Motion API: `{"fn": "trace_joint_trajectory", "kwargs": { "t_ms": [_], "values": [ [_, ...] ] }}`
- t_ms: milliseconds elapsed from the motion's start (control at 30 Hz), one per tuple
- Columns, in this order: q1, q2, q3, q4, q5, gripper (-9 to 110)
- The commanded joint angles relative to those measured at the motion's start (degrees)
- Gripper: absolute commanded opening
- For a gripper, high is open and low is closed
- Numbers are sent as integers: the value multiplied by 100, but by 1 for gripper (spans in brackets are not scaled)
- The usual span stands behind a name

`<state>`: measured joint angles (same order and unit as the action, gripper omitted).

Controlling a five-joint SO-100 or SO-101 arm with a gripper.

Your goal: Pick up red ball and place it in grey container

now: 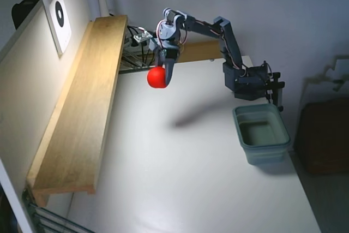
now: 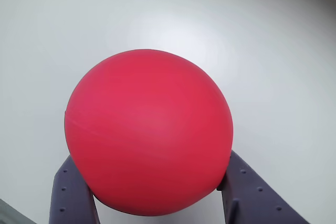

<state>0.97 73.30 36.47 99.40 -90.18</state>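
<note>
Fixed view: the arm reached from its base at the right of the frame toward the upper centre, and its gripper (image 1: 163, 76) hung pointing down with the red ball (image 1: 156, 78) clamped between its fingers. The ball was off the surface, above the white bench (image 1: 191, 189), and a soft shadow lay on the bench to the lower right of it. The grey container (image 1: 262, 133) stood on the bench at the right of the frame, below the arm's base and well apart from the ball. Its inside looked bare of anything. A long wooden plank (image 1: 82, 113) ran along the left side of the frame from the upper centre to the lower left, raised above the bench. On the wall at the upper left hung a white card with a dark ring target (image 1: 59, 15). Some wires and a small board sat behind the gripper at the top of the frame.

In the wrist view the red ball (image 2: 148, 132) filled the middle of the frame, smooth, with a faint seam line across it. The two dark purple fingers (image 2: 73, 192) came in from the lower edge and pressed on its left and right lower sides. Behind the ball only the pale bench (image 2: 262, 35) showed.
</note>
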Motion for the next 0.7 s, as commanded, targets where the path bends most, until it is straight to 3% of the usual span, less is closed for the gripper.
{"fn": "trace_joint_trajectory", "kwargs": {
  "t_ms": [0, 200, 667],
  "values": [
    [78, 73, -258, 73, 18, 23],
    [-169, 73, -258, 73, 18, 23],
    [-2599, 73, -258, 73, 18, 23]
  ]
}}
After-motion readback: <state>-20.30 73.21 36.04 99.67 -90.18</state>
